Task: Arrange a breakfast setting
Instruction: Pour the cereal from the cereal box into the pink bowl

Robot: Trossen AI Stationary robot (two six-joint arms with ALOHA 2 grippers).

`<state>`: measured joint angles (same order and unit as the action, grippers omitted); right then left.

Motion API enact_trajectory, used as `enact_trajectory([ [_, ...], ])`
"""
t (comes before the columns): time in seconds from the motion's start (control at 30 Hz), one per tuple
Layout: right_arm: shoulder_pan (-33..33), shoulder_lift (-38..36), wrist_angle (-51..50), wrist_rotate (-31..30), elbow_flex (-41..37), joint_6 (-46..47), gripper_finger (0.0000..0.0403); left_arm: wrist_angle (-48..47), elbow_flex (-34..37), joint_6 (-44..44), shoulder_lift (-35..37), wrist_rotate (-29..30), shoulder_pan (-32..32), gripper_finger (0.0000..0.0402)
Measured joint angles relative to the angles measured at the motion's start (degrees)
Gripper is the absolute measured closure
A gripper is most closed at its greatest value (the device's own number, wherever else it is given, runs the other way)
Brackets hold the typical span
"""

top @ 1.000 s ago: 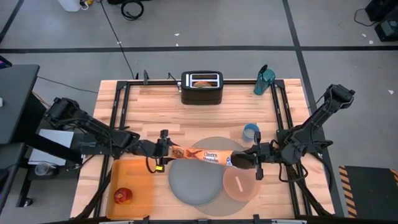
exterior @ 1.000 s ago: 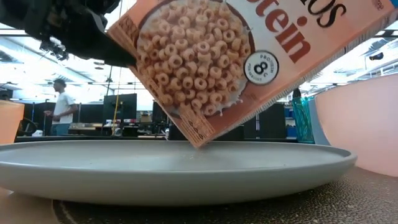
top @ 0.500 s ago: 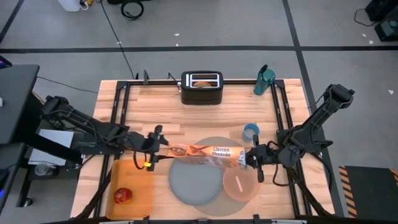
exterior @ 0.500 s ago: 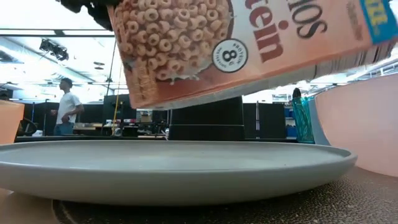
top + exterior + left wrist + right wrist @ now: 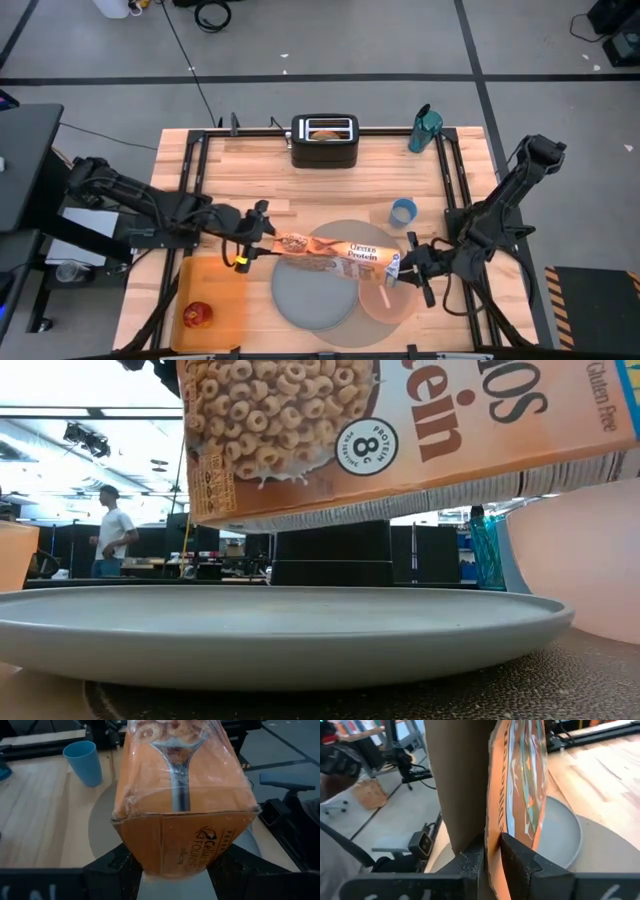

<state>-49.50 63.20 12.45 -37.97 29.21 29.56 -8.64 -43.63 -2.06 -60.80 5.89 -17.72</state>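
Note:
An orange cereal box [image 5: 335, 250] hangs lengthwise between my two grippers over the grey-blue plate [image 5: 310, 300], which sits on the round grey mat [image 5: 345, 228]. My left gripper [image 5: 258, 243] is shut on the box's bottom end. My right gripper [image 5: 405, 268] is shut on its top end, above the pink bowl [image 5: 385, 300] that stands on the mat's near right. In the low view the box [image 5: 400, 430] hangs clear above the plate [image 5: 280, 630]. A bagel [image 5: 324, 133] sits in the toaster. The red fruit [image 5: 197, 315] lies on the orange tray. No loose cereal shows. My left gripper pinches the box's bottom end [image 5: 175, 845] between its two fingers [image 5: 112, 872], one on each side. It comes level from the table's left, along the box. The box is lifted clear. My right gripper pinches a thin cardboard panel at the box's top end [image 5: 492, 847] between its fingers [image 5: 520, 865]. It comes from the table's right.
A black toaster [image 5: 325, 145] stands at the far middle and a teal tumbler [image 5: 424, 128] at the far right. A light blue cup [image 5: 403, 211] stands just beyond the mat's right. The orange tray [image 5: 215, 290] lies at the near left. A person stands in the room behind [image 5: 108, 540].
The box's bottom end, which pointed down at the plate, has come up, and the box now hangs nearly level. My right gripper has carried the top end toward the table's near edge, over the pink bowl. Both grippers have stayed shut on the box.

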Motion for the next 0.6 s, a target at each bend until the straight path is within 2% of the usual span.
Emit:
enact_trajectory([
  [0.3, 0.0, 0.9, 0.5, -0.1, 0.0, 0.5, 0.0337, 1.8, 0.0, -0.8, -1.8, -6.2, 1.3, 0.0207],
  [0.43, -0.1, 0.8, 0.2, 1.9, 0.0, 1.8, 0.0337, 1.5, 0.0, -0.7, -1.8, -6.9, 1.4, 0.0207],
  [0.6, -0.4, -0.1, 0.3, 0.8, 0.0, 1.8, 0.0337, 1.4, 0.0, -0.5, -1.7, -8.7, 2.2, 0.0207],
])
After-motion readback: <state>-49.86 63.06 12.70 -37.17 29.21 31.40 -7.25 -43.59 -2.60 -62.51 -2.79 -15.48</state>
